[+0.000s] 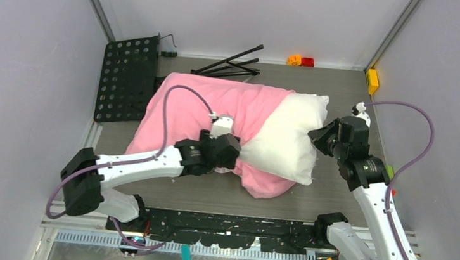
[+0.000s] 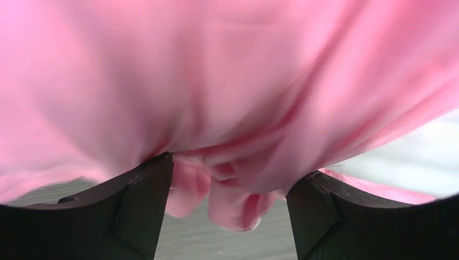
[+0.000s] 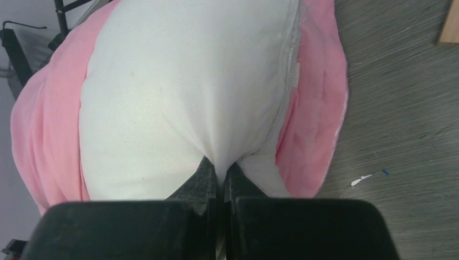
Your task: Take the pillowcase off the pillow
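The pink pillowcase [image 1: 191, 110] covers the left part of the white pillow [image 1: 287, 135], whose right end sticks out bare. My left gripper [image 1: 226, 147] sits at the pillowcase's near edge by its opening. In the left wrist view its jaws [image 2: 230, 173] stand wide apart, with loose folds of pink fabric [image 2: 216, 81] hanging between them, not pinched. My right gripper [image 1: 317, 138] is at the pillow's right end. In the right wrist view it [image 3: 221, 168] is shut on a pinch of white pillow [image 3: 178, 92], with the pillowcase [image 3: 316, 124] on both sides.
A black perforated plate [image 1: 127, 79] lies at the back left and a folded black stand [image 1: 230, 63] behind the pillow. Small yellow and red blocks [image 1: 301, 61] and a yellow block [image 1: 372, 80] sit at the back wall. A black rail [image 1: 224, 228] runs along the near edge.
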